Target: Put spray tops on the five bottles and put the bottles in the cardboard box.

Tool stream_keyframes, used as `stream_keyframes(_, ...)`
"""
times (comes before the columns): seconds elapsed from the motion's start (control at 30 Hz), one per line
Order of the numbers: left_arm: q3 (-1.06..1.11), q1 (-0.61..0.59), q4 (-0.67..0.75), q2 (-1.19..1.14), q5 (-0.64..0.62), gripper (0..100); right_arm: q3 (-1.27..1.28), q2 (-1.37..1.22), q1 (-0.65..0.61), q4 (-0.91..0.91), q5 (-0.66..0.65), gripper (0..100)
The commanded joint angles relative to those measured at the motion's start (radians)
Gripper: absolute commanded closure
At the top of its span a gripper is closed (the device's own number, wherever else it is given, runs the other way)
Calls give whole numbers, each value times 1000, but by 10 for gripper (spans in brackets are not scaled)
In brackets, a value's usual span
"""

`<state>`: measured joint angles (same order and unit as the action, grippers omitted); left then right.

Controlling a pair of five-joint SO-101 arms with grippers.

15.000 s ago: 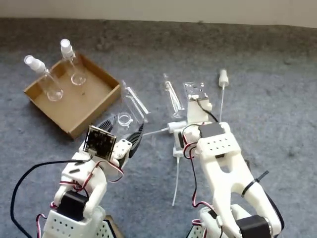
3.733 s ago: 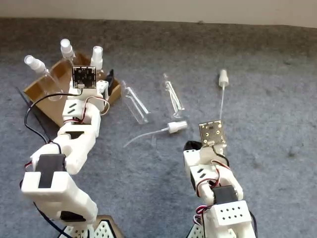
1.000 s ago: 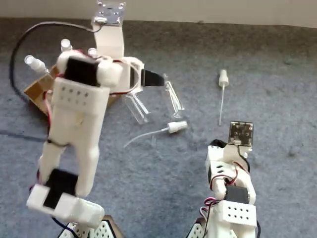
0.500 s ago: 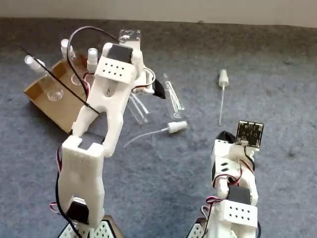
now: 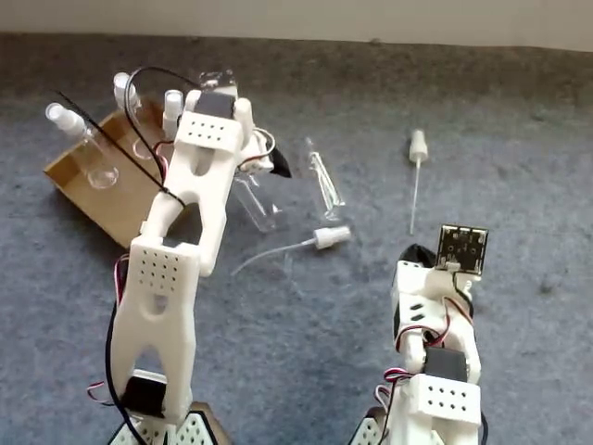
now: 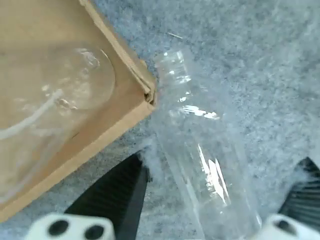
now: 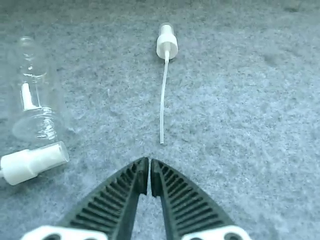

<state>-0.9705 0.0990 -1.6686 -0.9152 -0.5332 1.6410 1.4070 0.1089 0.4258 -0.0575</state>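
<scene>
The cardboard box (image 5: pixel 102 199) sits at the far left and holds three capped bottles (image 5: pixel 173 104), standing. A bare clear bottle (image 5: pixel 258 202) lies on the carpet beside the box's corner. My left gripper (image 5: pixel 267 174) hangs over it, open, with its fingers either side of the bottle (image 6: pixel 200 145) and the box corner (image 6: pixel 145 90) close by. A second bare bottle (image 5: pixel 322 178) lies further right. Two loose spray tops lie on the carpet: one (image 5: pixel 330 237) mid-table, one (image 5: pixel 418 145) further back. My right gripper (image 7: pixel 149 167) is shut and empty, short of the far spray top (image 7: pixel 166 44).
Grey carpet covers the table, with open room at the right and in front. In the right wrist view the second bottle (image 7: pixel 32 95) and the nearer spray top (image 7: pixel 32 162) lie off to one side. A cable runs along the left arm (image 5: pixel 167 278).
The left arm has swung away from the box and come down over the bare bottle beside it. The right arm has shifted to the right.
</scene>
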Motion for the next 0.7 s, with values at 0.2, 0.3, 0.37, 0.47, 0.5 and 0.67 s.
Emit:
stream_keyframes(0.2, -54, -7, 23, -64, -14, 681, -7, 12, -8, -22, -12, 994)
stream_keyframes(0.3, -54, -5, 31, -85, -8, 784, -7, 12, -8, -22, -12, 994)
stream_keyframes(0.37, -54, -5, 41, -94, -8, 837, -7, 12, -8, -22, -12, 994)
stream_keyframes(0.47, -54, -5, 43, -96, -6, 882, -7, 12, -8, -22, -12, 994)
stream_keyframes(0.5, -54, -2, 43, -93, -6, 887, -7, 12, -8, -22, -12, 994)
stream_keyframes(0.67, -84, 48, 35, -47, -5, 888, -5, 12, -8, -22, -12, 994)
